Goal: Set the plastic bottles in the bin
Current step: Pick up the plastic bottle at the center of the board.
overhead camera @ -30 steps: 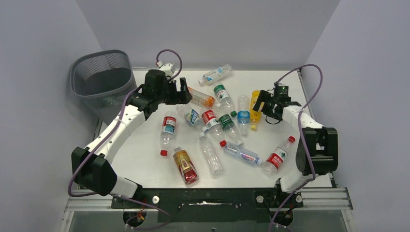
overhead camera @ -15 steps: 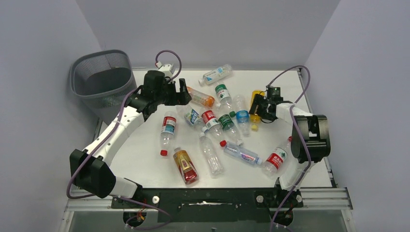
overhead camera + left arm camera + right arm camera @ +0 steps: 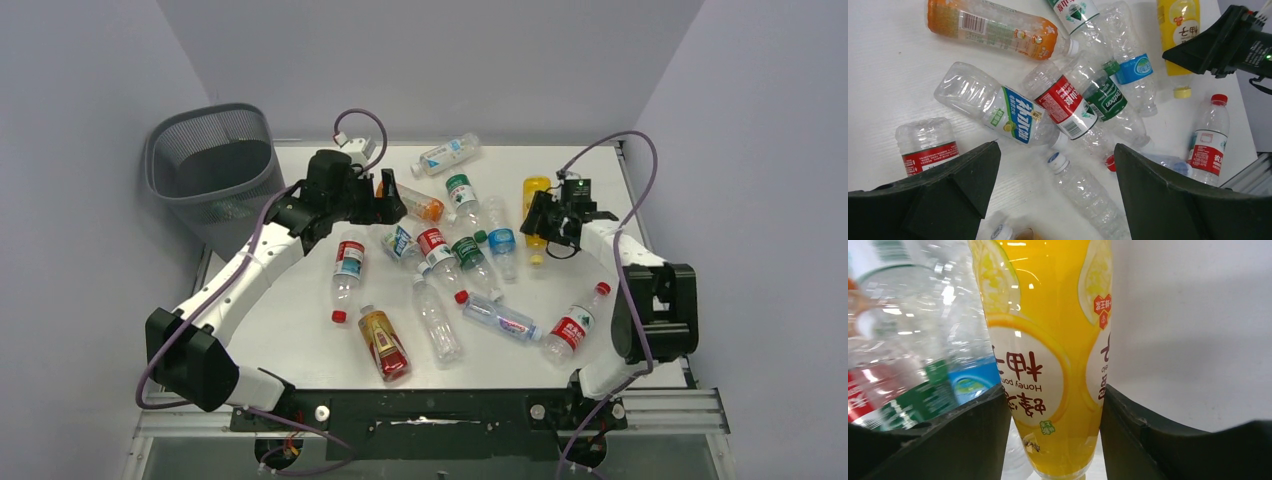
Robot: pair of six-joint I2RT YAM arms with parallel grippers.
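Right wrist view: right gripper (image 3: 1054, 407) is pinching the yellow bottle (image 3: 1048, 315) between both fingers. Its label is showing citrus slices, Chinese characters and "Honey pom…". Left gripper (image 3: 1055, 167) is hovering, spread wide, over the plastic bottles (image 3: 1064, 106) bearing red, green and blue Chinese labels. The orange bottle (image 3: 993, 27) is displaying a barcode. The bottles are lying on the table (image 3: 300, 330), right of the bin (image 3: 212, 165).

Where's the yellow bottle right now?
In the top view the yellow bottle lies at the far right of the table, beside the blue-label bottle, clasped in the right gripper.
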